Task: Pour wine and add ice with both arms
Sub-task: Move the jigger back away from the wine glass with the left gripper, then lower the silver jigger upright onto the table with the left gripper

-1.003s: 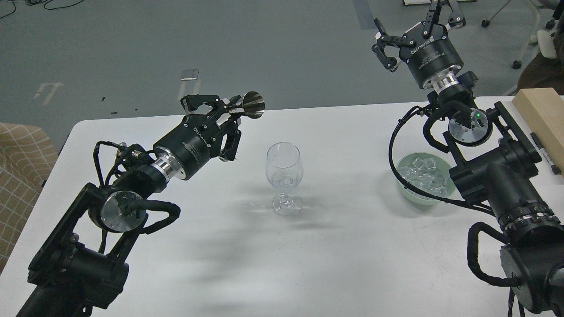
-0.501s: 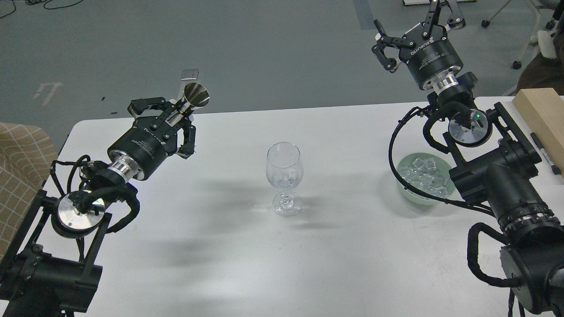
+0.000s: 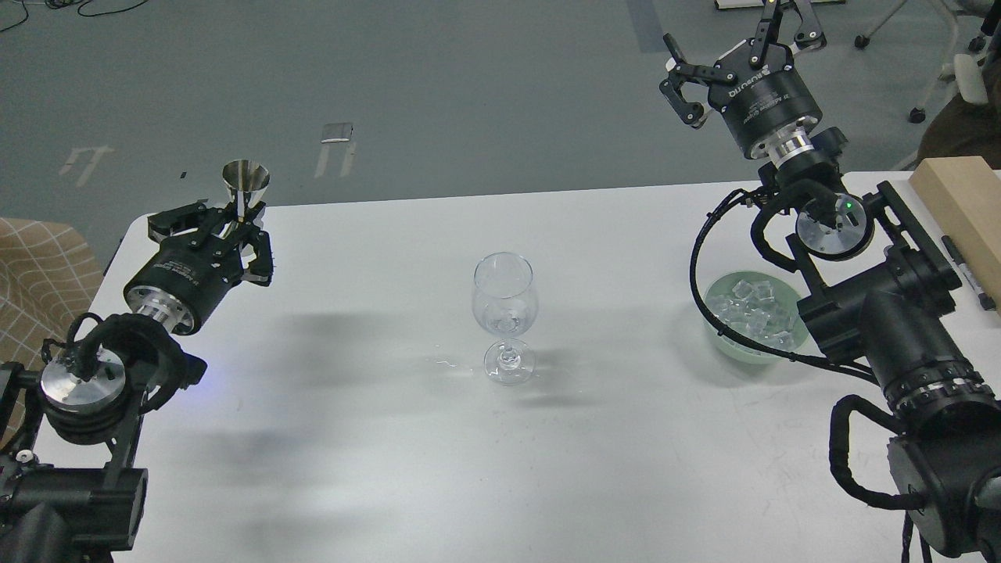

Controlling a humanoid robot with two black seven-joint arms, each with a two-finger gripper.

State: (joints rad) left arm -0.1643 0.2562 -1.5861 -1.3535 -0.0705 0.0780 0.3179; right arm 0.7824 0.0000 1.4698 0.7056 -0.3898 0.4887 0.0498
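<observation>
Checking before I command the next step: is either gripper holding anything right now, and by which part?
The left gripper holds a small metal measuring cup, gripped low on its narrow stem, mouth upward. The right gripper is open and holds nothing.

L black gripper [image 3: 235, 227] w/ small shiny steel cone cup [image 3: 245, 181] swung from beside the clear wine glass [image 3: 504, 313] to frame's upper left. Cup's mouth, sideways before, now faces up.
</observation>
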